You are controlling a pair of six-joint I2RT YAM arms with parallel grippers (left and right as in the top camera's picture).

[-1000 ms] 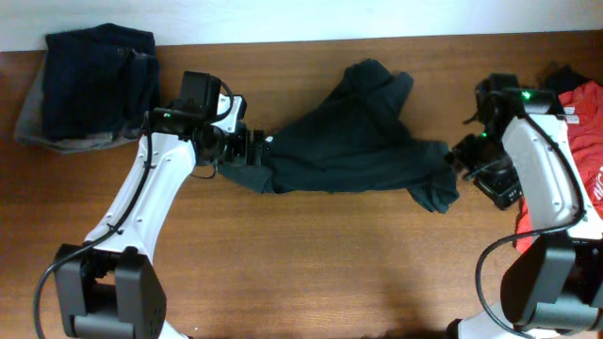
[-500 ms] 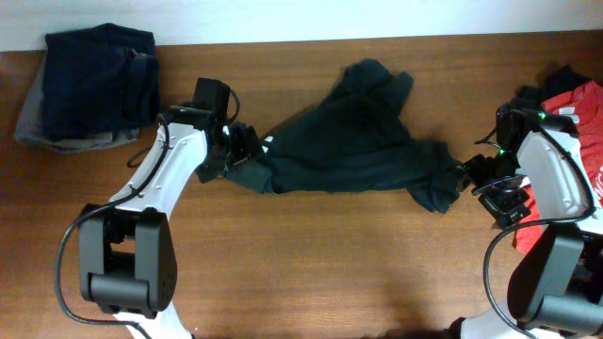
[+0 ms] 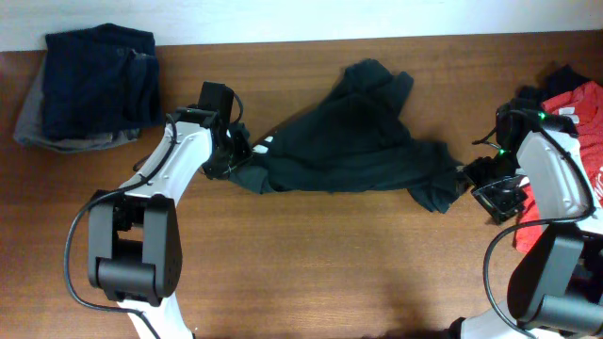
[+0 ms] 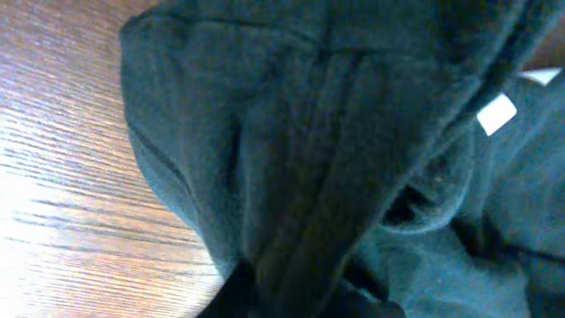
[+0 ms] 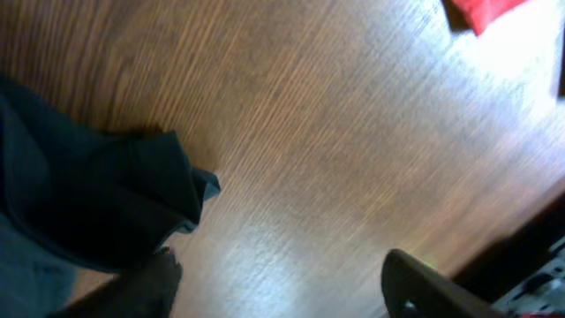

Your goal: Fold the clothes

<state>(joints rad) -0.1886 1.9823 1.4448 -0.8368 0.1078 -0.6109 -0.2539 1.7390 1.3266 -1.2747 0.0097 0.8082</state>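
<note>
**Item 1, dk green garment**: lies unfolded and rumpled across the mid desk, running L to R. One lobe reaches up toward the back edge. The R end is bunched into a dark lump. White tag shows near its L edge.

**Item 2, my L tool**: at the garment's L edge. In the L wrist view cloth fills nearly the whole frame. A ridge of it narrows down to where my fingers sit at the bottom, so the tool looks closed on that edge w/ the fabric pinched. The fingers themselves are mostly hidden.

**Item 3, my R tool**: spread wide, holding nothing, w/ bare wood between the fingers. It sits just beside the garment's R end. One finger is right at the cloth's edge; can't tell if it touches.

**Item 4, navy stack**: folded, back L corner of the desk, on top of a grey piece. Well apart from item 1.

**Item 5, red cloth**: heaped at the far R edge, beside my R arm. A black bit sits behind it.
</note>
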